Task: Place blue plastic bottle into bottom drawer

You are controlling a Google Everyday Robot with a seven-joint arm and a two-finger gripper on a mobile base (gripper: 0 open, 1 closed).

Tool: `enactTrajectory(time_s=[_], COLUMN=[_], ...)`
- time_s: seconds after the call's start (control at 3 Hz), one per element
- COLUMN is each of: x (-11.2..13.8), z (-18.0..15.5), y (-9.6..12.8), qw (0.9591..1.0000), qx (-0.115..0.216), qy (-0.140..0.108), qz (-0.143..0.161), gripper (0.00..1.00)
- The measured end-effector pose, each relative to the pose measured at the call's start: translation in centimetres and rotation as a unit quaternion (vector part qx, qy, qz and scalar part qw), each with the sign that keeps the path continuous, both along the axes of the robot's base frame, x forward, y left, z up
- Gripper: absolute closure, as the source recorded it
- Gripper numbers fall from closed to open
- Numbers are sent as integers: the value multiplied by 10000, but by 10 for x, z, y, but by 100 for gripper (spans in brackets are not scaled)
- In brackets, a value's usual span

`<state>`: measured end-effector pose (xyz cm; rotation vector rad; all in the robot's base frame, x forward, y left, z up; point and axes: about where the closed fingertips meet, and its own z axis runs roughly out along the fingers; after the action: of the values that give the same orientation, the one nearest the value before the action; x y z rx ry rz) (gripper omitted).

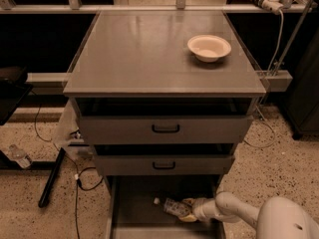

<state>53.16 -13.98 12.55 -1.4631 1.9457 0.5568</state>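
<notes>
Down in the pulled-out bottom drawer (133, 210), a long grey metal tray with thin side walls: the small clear blue plastic bottle (171, 206), white-capped, with a blue-and-white label. Lying on its side near the middle of the floor, cap to the left, base end to the right. Right at that base end, touching it: the gripper (188, 211) of the white robot arm, reaching in from the right. Clamped on the bottle or loose, cannot tell. Above, two grey drawer fronts (165, 129) with black handles. Up on the flat grey cabinet top (144, 54), toward the right rear, a shallow round white bowl (209, 47).
</notes>
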Motion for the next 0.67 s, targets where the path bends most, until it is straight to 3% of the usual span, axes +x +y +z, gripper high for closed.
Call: enactTrajectory(time_s=[0.33, 0.67], x=[0, 0], z=[0, 0], y=[0, 0], qw=[10000, 10000], qx=[0, 0], qy=[0, 0], qz=[0, 0], gripper=[12, 0])
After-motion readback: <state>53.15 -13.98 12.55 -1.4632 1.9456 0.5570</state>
